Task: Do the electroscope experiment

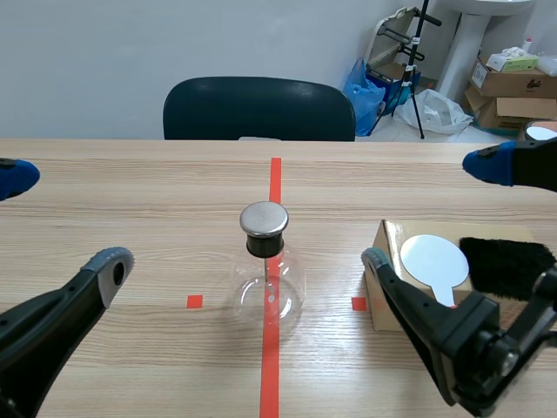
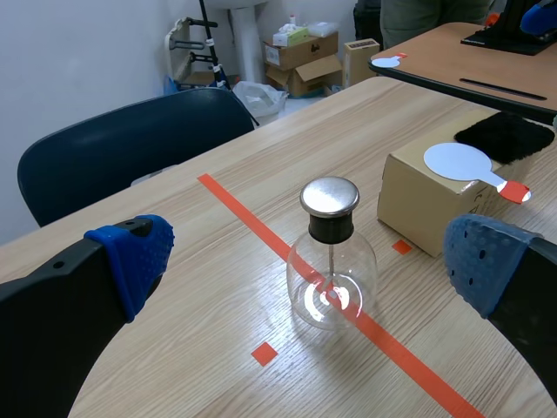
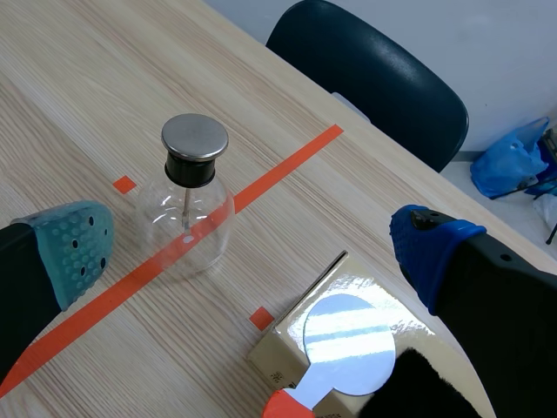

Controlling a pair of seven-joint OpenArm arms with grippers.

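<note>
— Fingers first: how do they stand?
— The left gripper (image 1: 63,219) has its fingers (image 2: 130,252) spread wide with nothing between them. The right gripper (image 1: 432,212) is spread just as wide, also holding nothing (the blue and grey-green bits at the tips are its own pads).
— And the glass flask (image 1: 268,287)?
— It is upright in the middle of the table (image 1: 130,174), standing right on the red tape line (image 1: 275,174) that runs from near to far. It has a round metal cap (image 1: 264,219) on a black neck, and a thin rod hangs down inside the glass. Neither gripper touches it; the left one is off to its left, the right one off to its right.
— What is on the right?
— A cardboard box (image 2: 416,209), near the flask but apart from it. A shiny round disc (image 1: 432,259) with a red handle end lies flat on top of it, and a piece of black fluffy cloth (image 1: 505,261) sits on the box just to the right of the disc. The right gripper hangs over that box.
— Anything at the far side?
— A dark chair (image 1: 258,109), pushed up to the far edge of the table.
</note>
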